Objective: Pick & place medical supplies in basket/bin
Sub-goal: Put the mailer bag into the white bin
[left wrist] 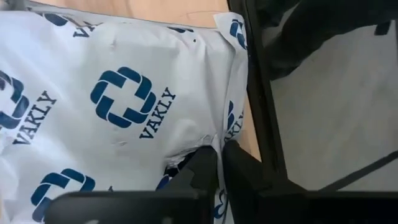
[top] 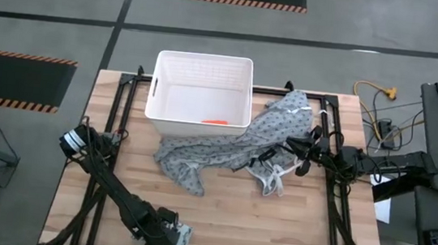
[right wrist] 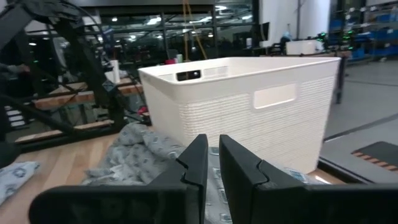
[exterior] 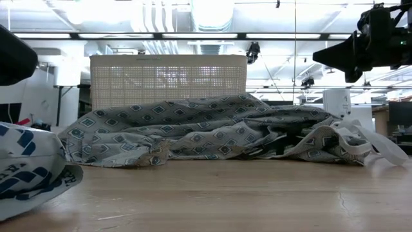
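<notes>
A white soft packet (left wrist: 124,106) printed with blue logos lies at the table's near edge, and also shows in the low view (exterior: 29,171). My left gripper (left wrist: 219,152) is shut on it there (top: 178,237). The white ribbed bin (top: 167,68) stands at the far edge with an orange item (top: 215,121) on its floor. A grey patterned gown (top: 233,144) lies spread in front of the bin. My right gripper (right wrist: 211,158) hovers shut above the gown's right part, facing the bin (right wrist: 249,106). No other supplies show. My left gripper pinches the white packet between its two fingers (left wrist: 202,168) at a crumpled spot on its edge (left wrist: 186,149), beside the table's near edge. The fingers come down at it from above. The packet is still on the table.
The gown's white ties (top: 274,177) trail toward the table's right side. Bare wood (top: 273,226) lies between the gown and the near edge. Black frame rails (top: 119,104) run along both sides of the table, and cables (top: 379,115) lie past the right edge.
</notes>
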